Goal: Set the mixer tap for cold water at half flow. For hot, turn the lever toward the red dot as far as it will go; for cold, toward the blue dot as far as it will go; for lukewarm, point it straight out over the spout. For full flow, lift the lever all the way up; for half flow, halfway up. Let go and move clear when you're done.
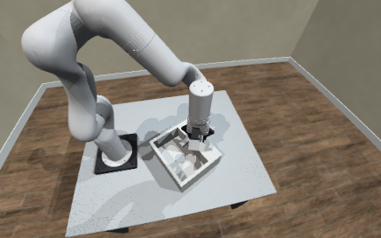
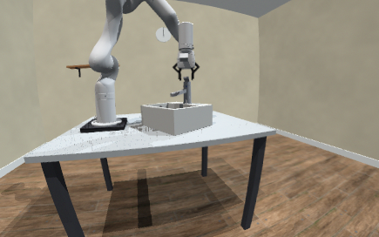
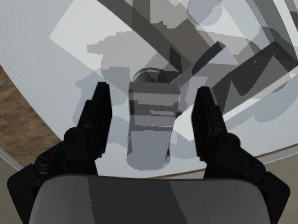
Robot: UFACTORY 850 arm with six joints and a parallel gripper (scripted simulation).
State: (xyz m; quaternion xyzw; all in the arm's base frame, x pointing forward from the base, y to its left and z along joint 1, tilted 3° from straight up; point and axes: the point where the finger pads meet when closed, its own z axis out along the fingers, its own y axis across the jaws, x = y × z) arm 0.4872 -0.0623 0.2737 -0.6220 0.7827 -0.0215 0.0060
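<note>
The grey mixer tap (image 2: 186, 90) (image 3: 152, 125) stands at the back rim of the white sink basin (image 1: 185, 184) (image 2: 177, 118) on the table. Its spout (image 2: 176, 92) points left over the basin in the exterior view. My gripper (image 1: 196, 139) (image 2: 186, 75) (image 3: 152, 99) is open and points straight down just above the tap. In the wrist view the black fingers stand on either side of the tap's grey top with a gap on each side, touching nothing. The red and blue dots do not show. The arm hides most of the tap in the top view.
The sink sits near the middle of the grey table (image 1: 242, 175) (image 2: 223, 131). The arm's black base plate (image 1: 132, 141) (image 2: 88, 127) is at the table's left. A small wall shelf (image 2: 78, 66) and a round clock (image 2: 163, 35) are behind.
</note>
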